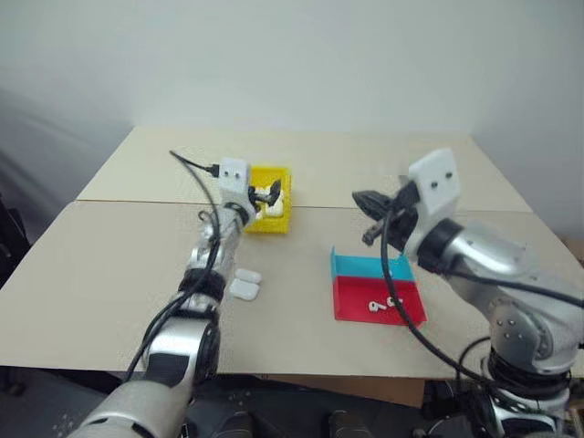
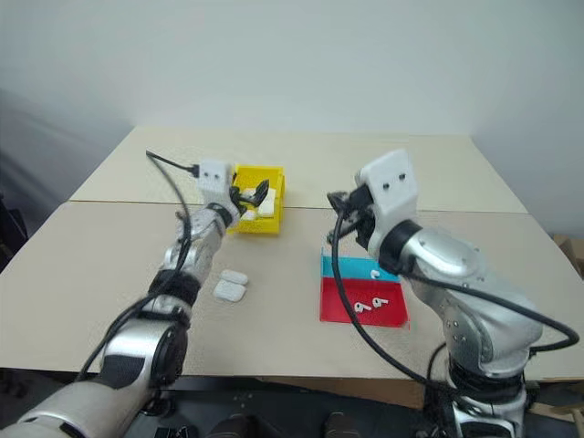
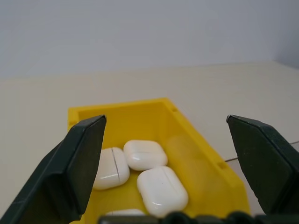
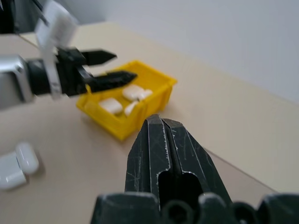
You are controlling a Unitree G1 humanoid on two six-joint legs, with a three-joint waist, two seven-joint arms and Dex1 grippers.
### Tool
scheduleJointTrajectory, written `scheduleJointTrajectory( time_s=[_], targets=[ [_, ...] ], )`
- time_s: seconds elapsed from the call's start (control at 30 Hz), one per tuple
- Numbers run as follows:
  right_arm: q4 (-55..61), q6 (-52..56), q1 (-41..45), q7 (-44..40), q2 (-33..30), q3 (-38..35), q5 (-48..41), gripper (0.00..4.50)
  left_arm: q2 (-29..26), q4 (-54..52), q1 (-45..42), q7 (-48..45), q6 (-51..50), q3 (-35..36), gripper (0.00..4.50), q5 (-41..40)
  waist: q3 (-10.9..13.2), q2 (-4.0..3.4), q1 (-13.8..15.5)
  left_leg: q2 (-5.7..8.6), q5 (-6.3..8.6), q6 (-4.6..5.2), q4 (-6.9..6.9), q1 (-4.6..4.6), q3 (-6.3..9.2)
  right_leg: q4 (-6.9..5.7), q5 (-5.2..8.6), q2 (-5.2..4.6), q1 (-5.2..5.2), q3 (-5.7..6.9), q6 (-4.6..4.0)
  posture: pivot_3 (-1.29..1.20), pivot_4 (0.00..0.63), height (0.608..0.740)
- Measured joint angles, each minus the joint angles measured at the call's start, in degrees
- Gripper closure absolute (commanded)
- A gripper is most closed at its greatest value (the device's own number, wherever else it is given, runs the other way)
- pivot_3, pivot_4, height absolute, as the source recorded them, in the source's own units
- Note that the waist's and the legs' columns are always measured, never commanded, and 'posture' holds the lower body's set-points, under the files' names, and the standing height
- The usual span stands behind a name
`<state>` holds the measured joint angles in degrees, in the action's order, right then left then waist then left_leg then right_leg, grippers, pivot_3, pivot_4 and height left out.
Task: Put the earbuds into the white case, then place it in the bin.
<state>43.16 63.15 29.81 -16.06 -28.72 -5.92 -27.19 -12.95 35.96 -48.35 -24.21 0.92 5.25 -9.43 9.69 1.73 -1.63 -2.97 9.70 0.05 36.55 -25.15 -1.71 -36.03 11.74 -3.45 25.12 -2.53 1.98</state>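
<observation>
Left wrist view: the left gripper (image 3: 166,158) hangs spread over the bin (image 3: 205,168), several cases (image 3: 161,190) inside; one open case and earbuds (image 1: 383,304) remain outside; right gripper (image 4: 169,154) pressed together.

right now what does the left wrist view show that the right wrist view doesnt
Left wrist view alone: the left gripper's fingers from behind, spread wide above the bin, with three closed white cases plainly apart inside. Right wrist view alone: the shut right gripper, and one more case lying open on the table outside the bin. Both share the yellow bin, cases in it, and the table.
</observation>
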Motion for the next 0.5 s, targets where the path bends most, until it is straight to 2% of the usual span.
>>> scheduleJointTrajectory(
  time_s=[0.07,0.13,0.23,0.3,0.4,0.5],
  targets=[
    [-0.25,-3.44,-3.15,-1.13,-0.41,0.70,1.23,4.50,-1.74,-7.17,5.26,-3.70,-1.39,-1.02,0.01,-0.56,0.00,0.00,0.01,0.00,-0.02,-0.01,0.01,0.00,0.01,-0.07,0.00,0.00,0.03,0.01,-0.01,0.00,0.150,0.740],
    [-0.81,-11.13,-8.69,-5.23,-2.20,0.46,1.77,4.50,-4.86,-20.21,12.62,-9.50,-4.92,-2.49,0.01,-3.96,-0.01,0.01,0.08,-0.01,-0.02,-0.02,0.01,0.08,0.02,-0.03,0.01,0.00,-0.10,0.03,0.00,0.00,0.150,0.740],
    [-4.86,-17.99,-16.13,-11.63,-5.54,-1.86,1.98,4.50,-12.62,-35.04,21.09,-17.29,-10.26,-1.60,0.01,-10.14,-0.01,0.00,0.06,-0.02,-0.03,-0.03,0.11,0.14,-0.04,-0.05,0.00,-0.04,-0.13,-0.01,0.02,0.00,0.150,0.740],
    [-6.89,-21.20,-18.11,-15.54,-8.20,-3.72,1.80,4.50,-16.65,-42.23,24.93,-21.41,-13.66,-0.56,0.01,-14.46,-0.01,0.00,0.13,-0.05,-0.03,-0.02,0.19,0.30,-0.05,-0.05,0.21,-0.03,-0.26,0.00,0.22,0.00,0.150,0.740],
    [-7.12,-25.99,-21.82,-22.95,-12.40,-6.93,0.03,4.50,-25.80,-52.56,33.67,-29.68,-20.12,3.15,0.01,-23.76,0.00,0.00,-0.18,-0.21,-0.01,-0.04,0.11,0.83,-0.13,0.00,0.48,0.00,-0.70,0.02,-0.12,0.00,0.150,0.740],
    [-7.34,-28.52,-25.36,-29.67,-15.69,-10.70,-2.67,4.50,-33.21,-57.30,38.54,-35.59,-25.05,8.91,0.01,-30.71,-0.01,0.00,-0.17,-0.28,0.07,-0.17,0.07,0.99,-0.15,0.03,0.51,0.00,-0.81,0.08,-0.16,0.00,0.150,0.740]
  ],
)
